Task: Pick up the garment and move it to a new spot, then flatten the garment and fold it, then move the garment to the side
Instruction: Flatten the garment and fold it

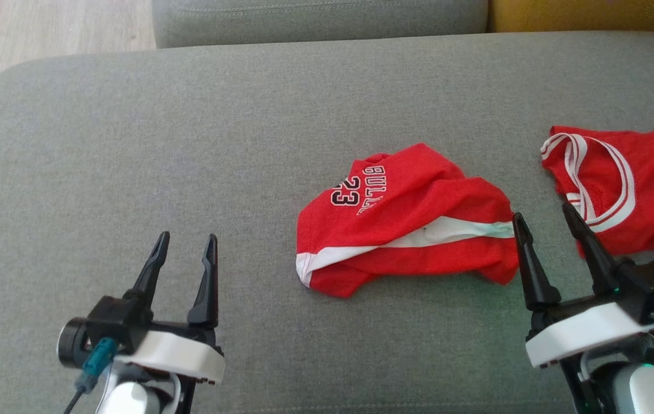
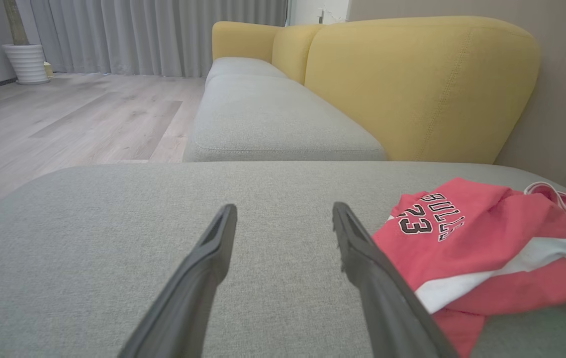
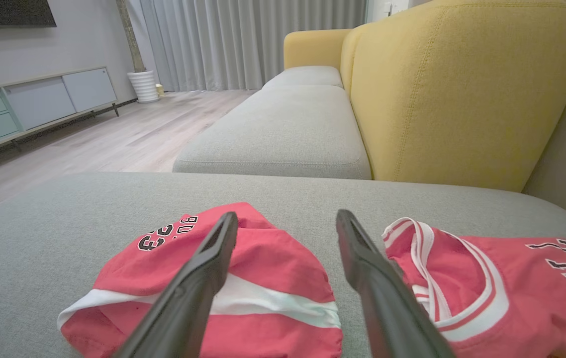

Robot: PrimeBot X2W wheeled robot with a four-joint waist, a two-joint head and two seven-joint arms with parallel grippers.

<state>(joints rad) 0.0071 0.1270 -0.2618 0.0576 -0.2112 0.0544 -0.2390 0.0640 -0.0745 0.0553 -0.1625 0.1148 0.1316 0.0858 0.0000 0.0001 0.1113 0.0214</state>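
The garment (image 1: 401,224) is a red piece with a white stripe and "BULLS 23" print, lying crumpled in the middle of the grey seat cushion (image 1: 189,144). My right gripper (image 1: 542,211) stands open just beside its right edge, holding nothing; in the right wrist view the garment (image 3: 243,268) lies under and left of the spread gripper (image 3: 287,214). My left gripper (image 1: 188,237) hovers open over bare cushion well to the garment's left. The left wrist view has the garment (image 2: 472,243) to the right of the open gripper (image 2: 284,206).
A second red jersey (image 1: 620,184) with white-trimmed armholes lies flat at the cushion's right edge, close to my right gripper. Yellow backrests (image 3: 462,89) rise at the far right. Another grey seat (image 2: 273,119) continues beyond, with wooden floor (image 2: 64,129) to the left.
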